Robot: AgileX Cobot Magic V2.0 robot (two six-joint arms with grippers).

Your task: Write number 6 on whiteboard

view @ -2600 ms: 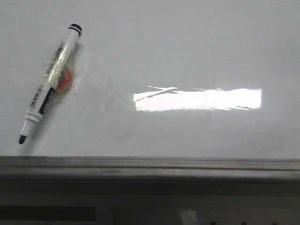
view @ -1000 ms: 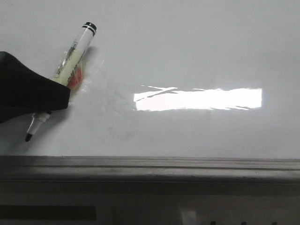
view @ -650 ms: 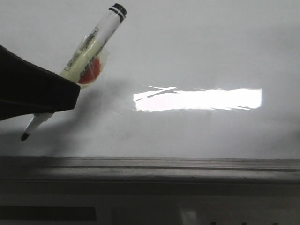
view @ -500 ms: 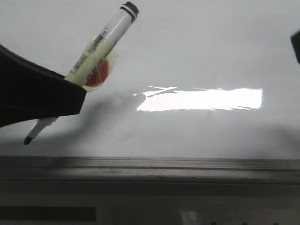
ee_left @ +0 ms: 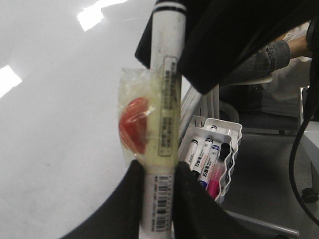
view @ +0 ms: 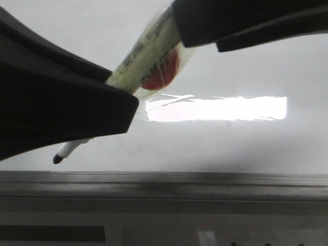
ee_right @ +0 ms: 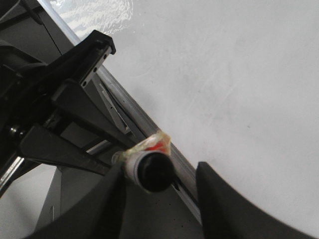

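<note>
My left gripper (view: pixel 120 89) is shut on a white marker pen (view: pixel 148 56), held slanted above the whiteboard (view: pixel 230 148) with its black tip (view: pixel 57 160) pointing down toward the near frame. In the left wrist view the fingers (ee_left: pixel 130 199) clamp the marker (ee_left: pixel 164 124) at its barcode end. My right gripper (view: pixel 197 38) reaches in from the upper right. In the right wrist view it (ee_right: pixel 159 169) stands open around the marker's black end (ee_right: pixel 152 172), one finger close beside it and the other apart. No number 6 is in view on the board.
The board's grey metal frame (view: pixel 164 184) runs along the near edge. A bright light reflection (view: pixel 220 108) lies on the board. A white tray of spare markers (ee_left: pixel 214 154) stands off the board's side. A clear wrap with a red patch (view: pixel 161 72) clings to the marker.
The left gripper took hold of the marker lying on the board, lifted it and carried it right and nearer. The right gripper came in from the upper right over its cap end.
</note>
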